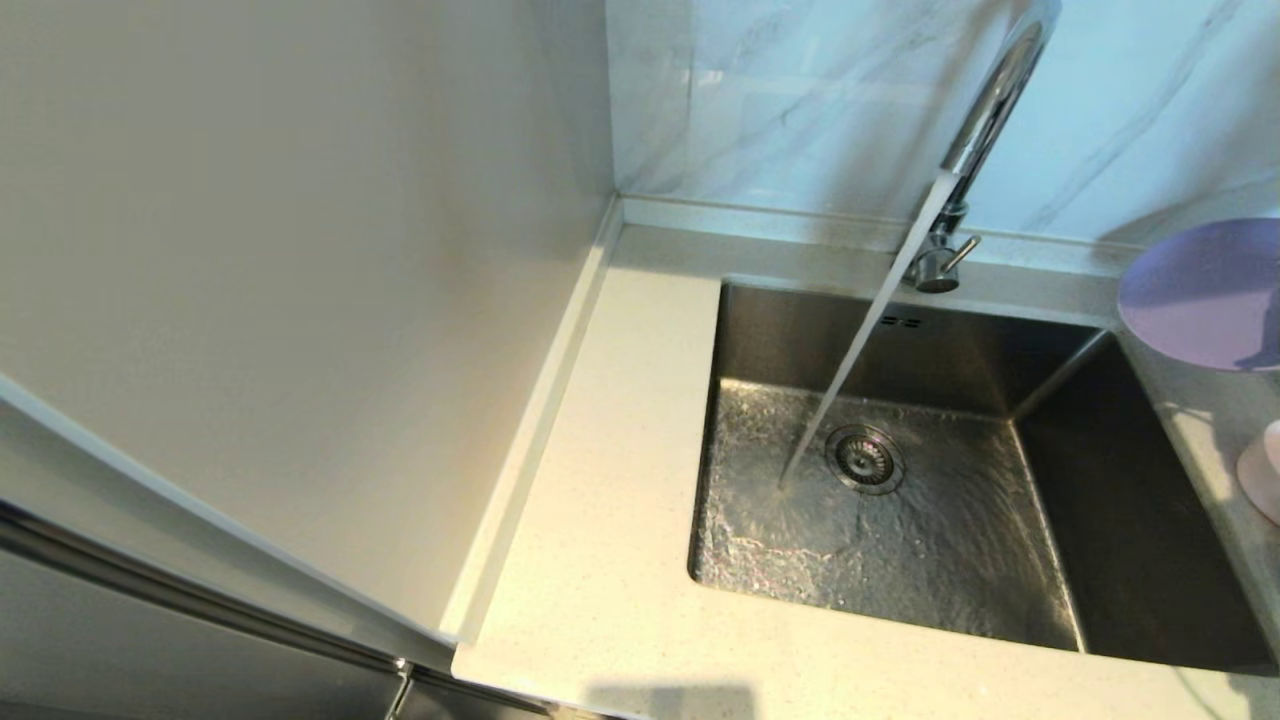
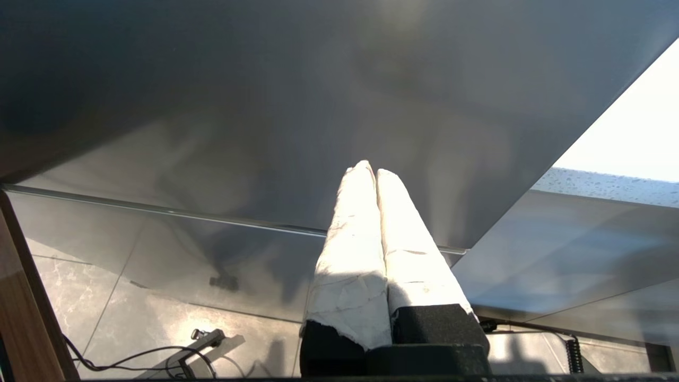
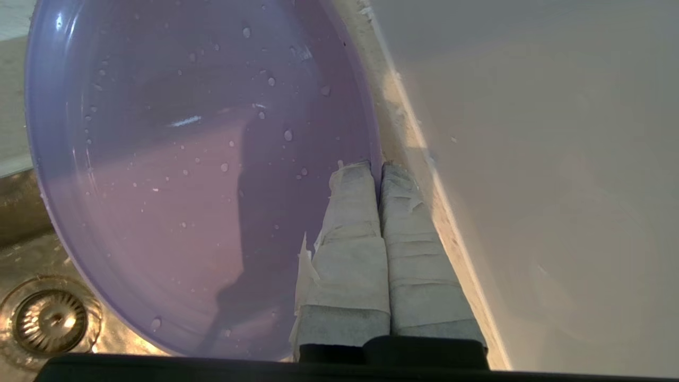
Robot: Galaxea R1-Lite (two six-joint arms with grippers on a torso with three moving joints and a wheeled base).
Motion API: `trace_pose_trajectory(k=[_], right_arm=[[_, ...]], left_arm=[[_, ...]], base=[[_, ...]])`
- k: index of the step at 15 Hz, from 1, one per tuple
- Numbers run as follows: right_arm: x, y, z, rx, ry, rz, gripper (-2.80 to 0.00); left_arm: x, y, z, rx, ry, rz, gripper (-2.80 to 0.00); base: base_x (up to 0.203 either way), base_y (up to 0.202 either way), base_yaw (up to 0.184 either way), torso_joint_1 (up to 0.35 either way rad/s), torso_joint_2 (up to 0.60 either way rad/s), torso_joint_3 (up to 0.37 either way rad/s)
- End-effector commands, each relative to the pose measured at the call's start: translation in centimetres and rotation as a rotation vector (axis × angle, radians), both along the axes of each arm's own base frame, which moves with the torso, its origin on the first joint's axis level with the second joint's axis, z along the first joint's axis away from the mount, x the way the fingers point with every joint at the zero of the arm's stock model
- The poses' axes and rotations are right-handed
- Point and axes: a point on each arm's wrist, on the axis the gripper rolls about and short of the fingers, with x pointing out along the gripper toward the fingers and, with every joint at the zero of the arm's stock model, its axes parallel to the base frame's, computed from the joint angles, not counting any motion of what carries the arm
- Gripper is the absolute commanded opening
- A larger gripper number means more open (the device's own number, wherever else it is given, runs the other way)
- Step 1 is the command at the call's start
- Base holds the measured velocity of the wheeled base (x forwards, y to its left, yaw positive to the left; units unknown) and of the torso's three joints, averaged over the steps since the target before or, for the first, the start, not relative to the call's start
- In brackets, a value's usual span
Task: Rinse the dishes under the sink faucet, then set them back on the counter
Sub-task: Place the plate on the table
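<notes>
R wrist: right tool (image 3: pixel 380 170) pinching wet plate (image 3: pixel 201 170)

This is a home kitchen: a steel sink (image 1: pixel 1060 560) with a round drain (image 1: pixel 864 459) is set into a pale speckled counter (image 1: pixel 600 560), and a chrome faucet (image 1: pixel 985 110) runs water into it (the basin floor is rippling wet). Marble-look wall tiles (image 1: pixel 800 100) back the corner. In front of the right jaws, which pinch its rim, a wet lavender plate (image 3: pixel 185 159) hangs over the sink; a pink cup (image 1: pixel 1262 470) stands on the counter.
</notes>
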Motion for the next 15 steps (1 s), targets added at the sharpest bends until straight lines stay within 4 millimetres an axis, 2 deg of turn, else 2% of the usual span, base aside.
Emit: trace_pose_trajectory(k=[1,5,15], right_arm=[[2.2,-0.8,-2.2,0.000,0.020,0.013,-2.80],[3.3,-1.0,-3.2,-0.023,0.039,0.036,-2.80],[4.0,-2.1,-4.3,-0.042,0.048,-0.007,-2.80]], left_arm=[[0.0,0.0,0.0,0.000,0.000,0.001,-2.80],[0.0,0.0,0.0,0.000,0.000,0.000,-2.80],[0.0,0.0,0.0,0.000,0.000,0.000,-2.80]], base=[[0.000,0.000,0.000,0.000,0.00,0.000],[0.000,0.000,0.000,0.000,0.00,0.000],[0.000,0.000,0.000,0.000,0.00,0.000]])
